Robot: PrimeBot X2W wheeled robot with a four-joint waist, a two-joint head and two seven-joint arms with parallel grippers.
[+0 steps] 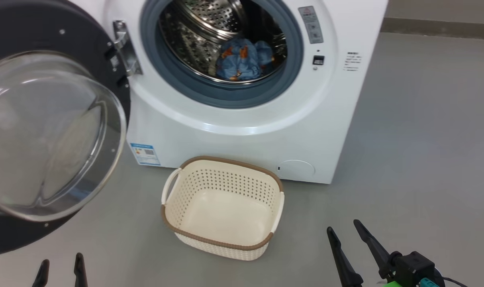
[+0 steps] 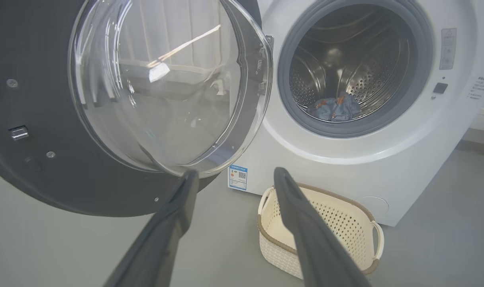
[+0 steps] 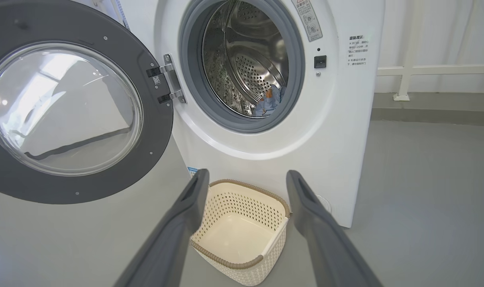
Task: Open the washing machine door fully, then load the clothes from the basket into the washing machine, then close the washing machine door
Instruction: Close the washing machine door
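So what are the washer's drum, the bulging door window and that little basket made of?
The drum looks like stainless steel: bright, mirror-like, punched with small holes. The door window seems clear glass, though clear plastic can't be ruled out: see-through with sharp reflections. The basket looks like moulded matte cream plastic with even holes; its brown rim imitates weave.

left gripper [image 1: 61, 266]: lower left of head view, 2 dark fingertips just above the bottom edge, parted, holding nothing. right gripper [image 1: 344, 227]: lower right, higher in frame, fingers [image 1: 341, 259] parted and leaning toward upper left, empty, black wrist block [image 1: 413, 266] behind them. Both wrist views show 2 fingers spread wide.
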